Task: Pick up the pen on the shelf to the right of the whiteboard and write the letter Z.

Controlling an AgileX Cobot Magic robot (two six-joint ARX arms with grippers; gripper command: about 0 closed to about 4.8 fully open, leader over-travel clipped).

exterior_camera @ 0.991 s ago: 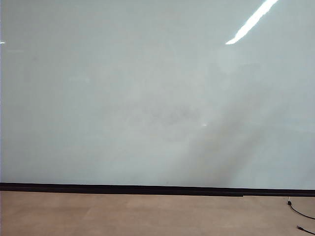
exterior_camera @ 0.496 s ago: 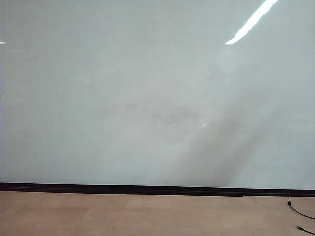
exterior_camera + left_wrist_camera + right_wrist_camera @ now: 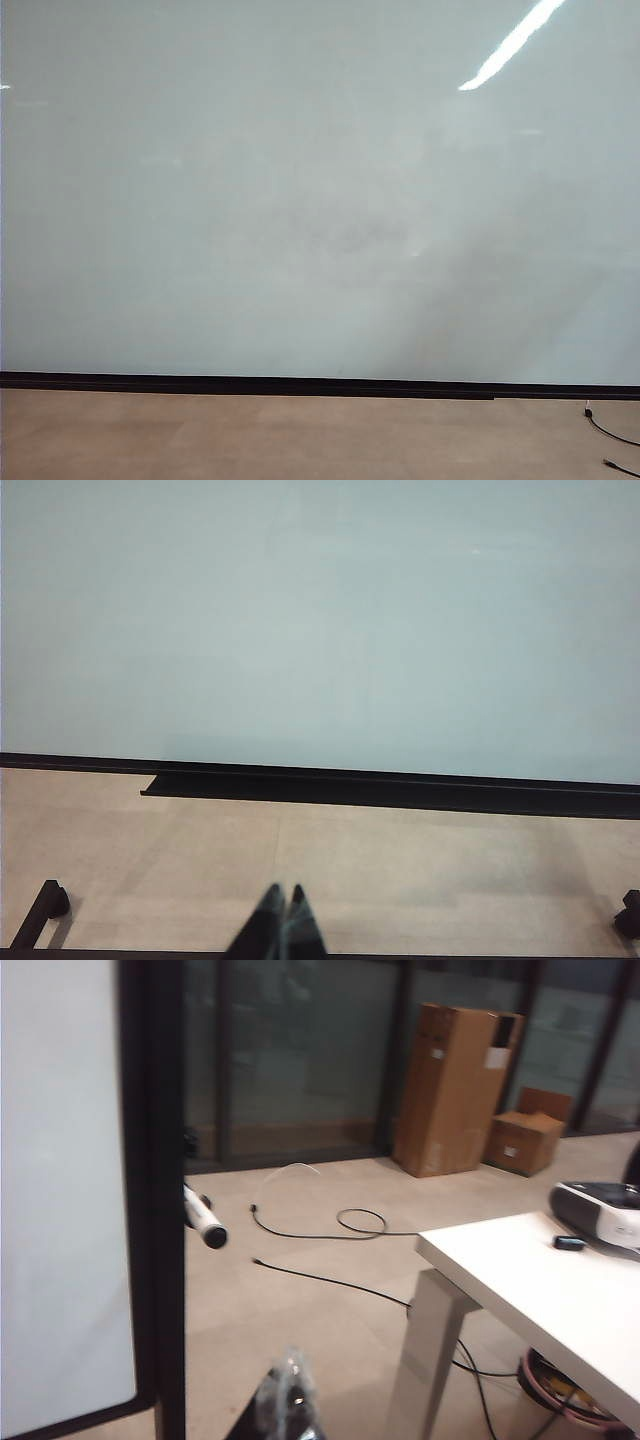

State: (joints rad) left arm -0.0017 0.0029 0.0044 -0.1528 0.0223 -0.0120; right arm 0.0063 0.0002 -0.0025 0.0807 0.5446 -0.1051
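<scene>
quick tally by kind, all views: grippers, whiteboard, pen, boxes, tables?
Grippers: 2, left gripper and right gripper, both shut, empty
Whiteboard: 1, no Z on it
Pen: 1, sticking out past the board's edge in the right wrist view
Cardboard boxes: 2, tall box, small box
White table: 1
Total: 7

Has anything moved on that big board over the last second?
The soft shadow on the whiteboard shifted slightly rightward. No arm entered the exterior view, nothing was grasped, and no Z is written. The left gripper and right gripper have their fingers shut and empty.
</scene>
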